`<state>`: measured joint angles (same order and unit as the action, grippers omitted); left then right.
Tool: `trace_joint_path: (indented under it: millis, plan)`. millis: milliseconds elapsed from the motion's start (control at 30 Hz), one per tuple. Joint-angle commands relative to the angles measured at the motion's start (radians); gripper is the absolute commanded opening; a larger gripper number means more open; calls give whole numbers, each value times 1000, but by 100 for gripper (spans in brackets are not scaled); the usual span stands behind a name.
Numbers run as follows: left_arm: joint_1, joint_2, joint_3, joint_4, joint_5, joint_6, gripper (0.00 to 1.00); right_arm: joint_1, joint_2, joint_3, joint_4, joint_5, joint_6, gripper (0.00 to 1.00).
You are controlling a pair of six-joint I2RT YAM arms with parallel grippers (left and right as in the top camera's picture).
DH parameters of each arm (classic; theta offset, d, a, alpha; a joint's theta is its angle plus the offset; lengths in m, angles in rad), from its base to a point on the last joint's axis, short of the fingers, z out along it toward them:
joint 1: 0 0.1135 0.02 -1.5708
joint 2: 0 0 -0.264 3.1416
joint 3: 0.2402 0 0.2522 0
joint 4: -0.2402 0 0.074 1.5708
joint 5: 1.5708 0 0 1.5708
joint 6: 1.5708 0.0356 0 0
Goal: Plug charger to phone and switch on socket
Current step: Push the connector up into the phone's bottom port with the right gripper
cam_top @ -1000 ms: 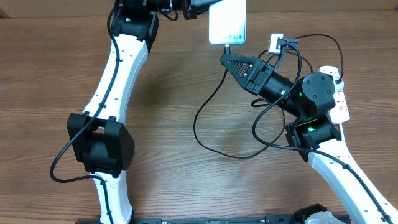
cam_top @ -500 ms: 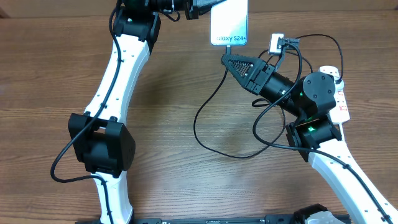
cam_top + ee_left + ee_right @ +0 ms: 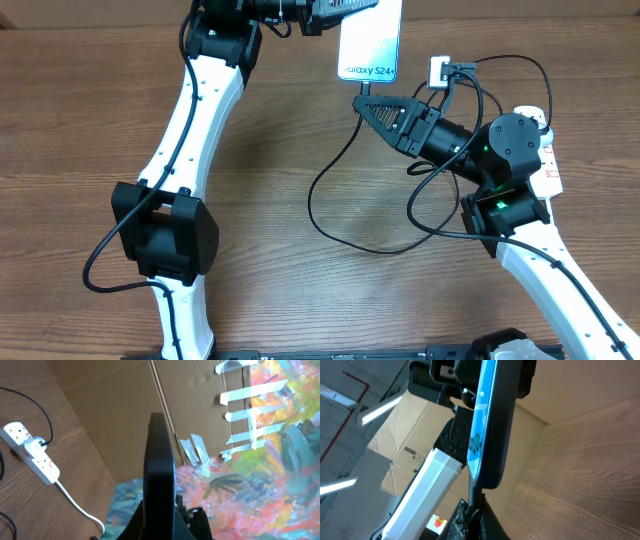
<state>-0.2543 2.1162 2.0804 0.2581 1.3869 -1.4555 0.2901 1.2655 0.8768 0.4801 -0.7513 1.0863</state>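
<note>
The left gripper (image 3: 345, 12) is clamped on the slim, black-edged phone (image 3: 370, 40) with its pale lit screen, holding it off the brown wooden table (image 3: 260, 150). In the left wrist view the phone rises edge-on from between the fingers.

Directly below the phone's lower short edge, the right gripper (image 3: 364, 97) points up at it. Its fingers are closed on the small tip of the charger (image 3: 313, 195), a long, thin black cable that loops away over the wood below the phone. In the right wrist view the tip meets the phone's bottom end, touching it. Whether it is pushed fully home cannot be told, so the plugging-in looks to be either under way or only just finished.

Well to the right of the phone lies the socket (image 3: 31, 453), a white, elongated power strip with a thick white cord. A plug trailing a black lead already sits in it. Neither gripper is near it, so pressing its switch looks to be the part left; the switch's position is too small to read.
</note>
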Motion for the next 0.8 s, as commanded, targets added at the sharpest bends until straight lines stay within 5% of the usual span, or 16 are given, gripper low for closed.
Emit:
trace_joint_path:
  millis: [0, 767]
  plan:
    - [-42, -16, 17, 1, 192, 8, 4, -37, 20, 7, 13, 113, -35, 4]
    - [-57, -16, 17, 2, 193, 37, 4, -84, 21, 7, 68, 128, 53, 4]
